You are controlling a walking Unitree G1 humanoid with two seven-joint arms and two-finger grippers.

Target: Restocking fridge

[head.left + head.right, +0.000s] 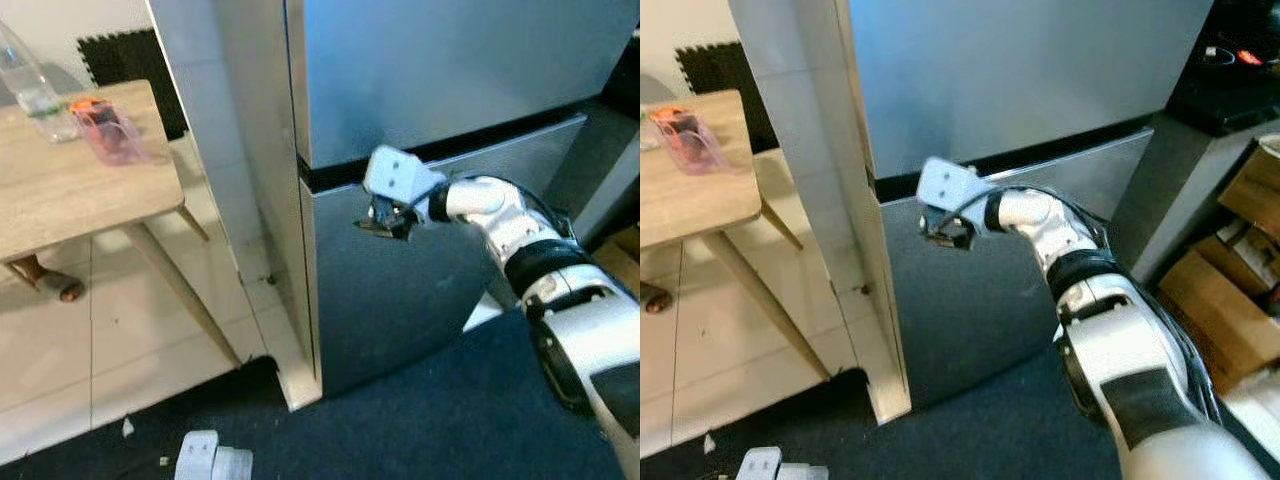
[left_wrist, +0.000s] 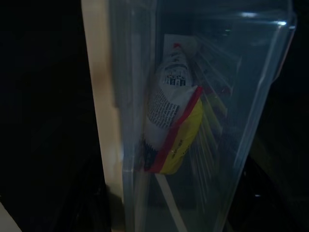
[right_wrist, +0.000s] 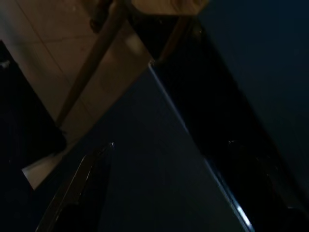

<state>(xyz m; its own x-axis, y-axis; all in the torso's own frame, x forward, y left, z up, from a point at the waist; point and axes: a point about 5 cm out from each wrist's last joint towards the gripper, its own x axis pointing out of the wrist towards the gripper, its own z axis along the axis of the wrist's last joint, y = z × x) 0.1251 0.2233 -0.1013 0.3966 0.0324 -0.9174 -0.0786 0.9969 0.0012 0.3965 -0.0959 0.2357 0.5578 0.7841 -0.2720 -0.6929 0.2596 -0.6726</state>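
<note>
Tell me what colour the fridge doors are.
Silver-grey fridge doors, clearest in the left eye view.

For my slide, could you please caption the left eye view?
Right gripper at the fridge's door seam, table alongside.

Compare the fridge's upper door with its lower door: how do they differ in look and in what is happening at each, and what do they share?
The upper door looks lighter, a bright silver-grey; the lower door looks darker and shaded. The upper door sits above the black gap; the lower door sits below it and reaches down to the dark floor mat. The right gripper is at the lower door's top edge; nothing is at the upper door. Both are smooth, grey and appear closed.
</note>
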